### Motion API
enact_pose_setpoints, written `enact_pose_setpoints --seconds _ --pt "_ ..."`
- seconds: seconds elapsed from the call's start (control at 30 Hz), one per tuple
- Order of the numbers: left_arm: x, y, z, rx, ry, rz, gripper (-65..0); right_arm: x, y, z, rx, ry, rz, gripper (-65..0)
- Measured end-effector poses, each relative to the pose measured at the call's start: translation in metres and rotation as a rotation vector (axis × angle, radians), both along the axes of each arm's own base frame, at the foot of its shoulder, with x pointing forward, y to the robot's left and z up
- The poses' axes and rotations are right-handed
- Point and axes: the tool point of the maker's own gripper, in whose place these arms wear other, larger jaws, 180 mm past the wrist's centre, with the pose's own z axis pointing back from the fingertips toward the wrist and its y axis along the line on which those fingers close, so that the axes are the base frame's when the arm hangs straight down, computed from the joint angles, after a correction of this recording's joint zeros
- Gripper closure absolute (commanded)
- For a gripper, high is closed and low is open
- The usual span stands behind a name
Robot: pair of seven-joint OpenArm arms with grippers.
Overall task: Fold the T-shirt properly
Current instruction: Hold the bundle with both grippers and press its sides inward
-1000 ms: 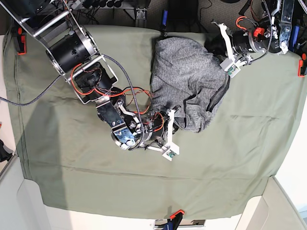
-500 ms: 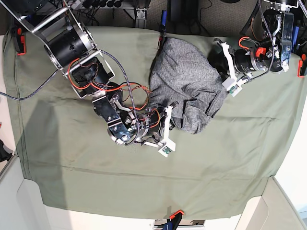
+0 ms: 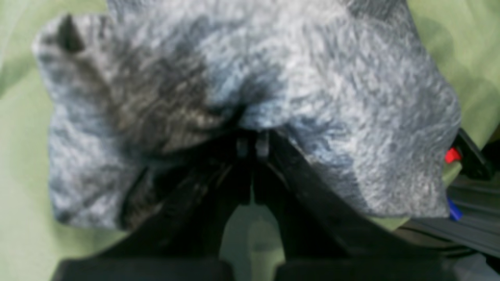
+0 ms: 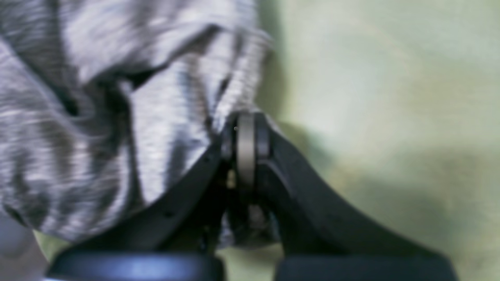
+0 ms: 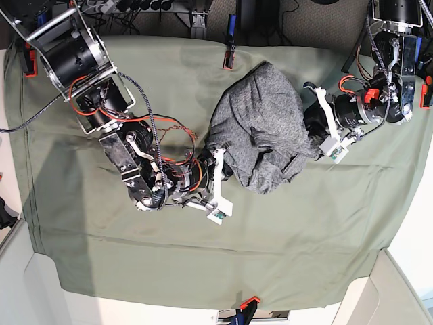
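T-shirt (image 5: 260, 128) bunched between both clamped tools, left tool (image 3: 252, 146) and right tool (image 4: 245, 132).

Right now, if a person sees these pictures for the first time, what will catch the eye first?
First the crumpled grey T-shirt, bunched in a heap at the middle of the olive-green cloth sheet, nearer its far edge. Next the two arms that pinch it from both sides: the right tool is shut on its near-left edge, and the left tool is shut on its right edge.
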Motion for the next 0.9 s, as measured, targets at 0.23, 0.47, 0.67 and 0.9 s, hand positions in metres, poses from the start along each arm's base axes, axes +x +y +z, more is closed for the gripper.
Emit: enact_pose_setpoints --seconds 0.23,0.47,0.67,0.9 --pt "0.018 -0.007 -0.018 0.018 0.045 -0.035 0.0 -0.009 -0.003 -0.005 0.049 0.021 -0.048 0.0" --pt "0.048 0.002 -0.023 -0.004 0.063 -0.008 0.0 0.018 -0.026 0.009 0.132 0.008 -0.188 0.0" --pt "0.068 0.012 -0.021 0.016 0.066 0.013 0.0 0.017 -0.031 0.001 0.125 0.024 -0.207 0.0" --pt "0.088 -0.001 -0.028 0.03 0.094 -0.055 0.0 0.006 -0.031 -0.011 0.124 0.053 -0.212 0.0"
